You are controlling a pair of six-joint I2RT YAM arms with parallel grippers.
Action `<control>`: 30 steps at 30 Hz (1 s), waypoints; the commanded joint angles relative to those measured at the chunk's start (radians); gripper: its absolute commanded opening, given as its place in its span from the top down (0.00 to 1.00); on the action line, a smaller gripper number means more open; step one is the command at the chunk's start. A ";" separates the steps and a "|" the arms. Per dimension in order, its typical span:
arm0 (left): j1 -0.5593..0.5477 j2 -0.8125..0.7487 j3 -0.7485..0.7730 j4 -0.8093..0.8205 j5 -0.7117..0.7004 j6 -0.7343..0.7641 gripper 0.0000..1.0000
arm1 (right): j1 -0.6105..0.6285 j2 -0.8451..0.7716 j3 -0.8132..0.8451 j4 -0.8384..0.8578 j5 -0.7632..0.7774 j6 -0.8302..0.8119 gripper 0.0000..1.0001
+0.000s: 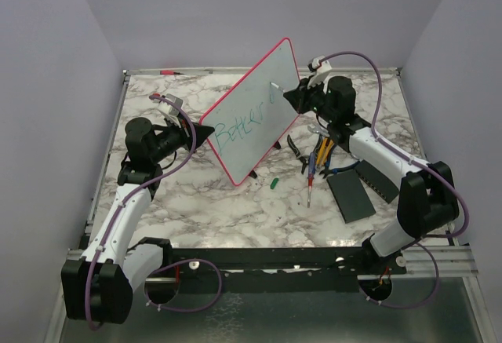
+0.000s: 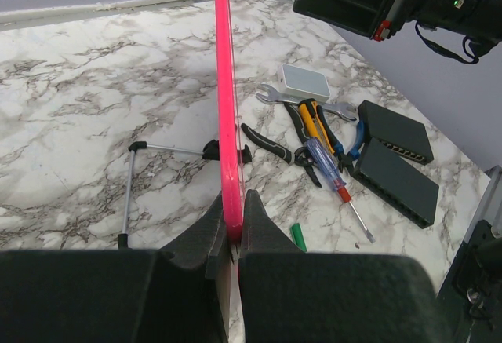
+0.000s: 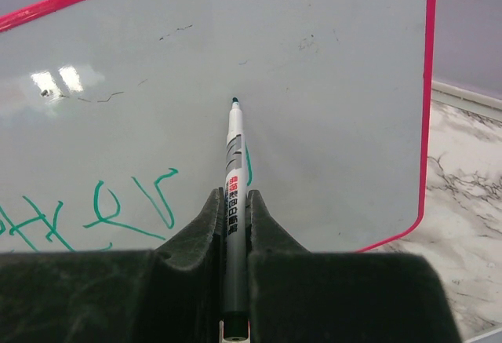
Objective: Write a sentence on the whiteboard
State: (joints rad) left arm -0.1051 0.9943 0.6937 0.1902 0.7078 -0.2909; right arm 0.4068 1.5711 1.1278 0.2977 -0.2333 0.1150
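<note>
The left gripper [image 1: 205, 133] is clamped on the left edge of the large flat white whiteboard with a thin red-pink rim [image 1: 255, 109]; in the left wrist view its black fingers [image 2: 210, 233] pinch that rim from both sides. The board stands tilted on the marble-patterned table [image 1: 196, 209], near its middle, on a wire stand [image 2: 133, 186]. Green handwriting reading "Better" [image 1: 238, 127] runs uphill across its lower left part. The right gripper [image 3: 235, 202] is closed on a slim white marker with a dark tip [image 3: 233, 155], the tip at the board's surface beside the last letter. Right of the board lie pliers, screwdrivers and two black rectangular pads [image 1: 365, 186].
</note>
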 commanded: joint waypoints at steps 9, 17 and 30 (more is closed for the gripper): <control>-0.025 0.046 -0.042 -0.184 0.058 0.075 1.00 | 0.008 0.022 -0.056 0.017 0.016 0.002 0.99; -0.025 0.044 -0.042 -0.184 0.059 0.076 1.00 | 0.008 0.007 -0.141 0.033 0.021 0.030 0.99; -0.024 0.037 -0.044 -0.184 0.056 0.075 1.00 | 0.008 -0.039 -0.126 0.037 0.138 0.029 0.99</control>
State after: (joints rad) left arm -0.1051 0.9951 0.6937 0.1909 0.7078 -0.2909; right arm 0.4061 1.5715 1.0000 0.3202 -0.1345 0.1341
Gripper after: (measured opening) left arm 0.038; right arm 0.084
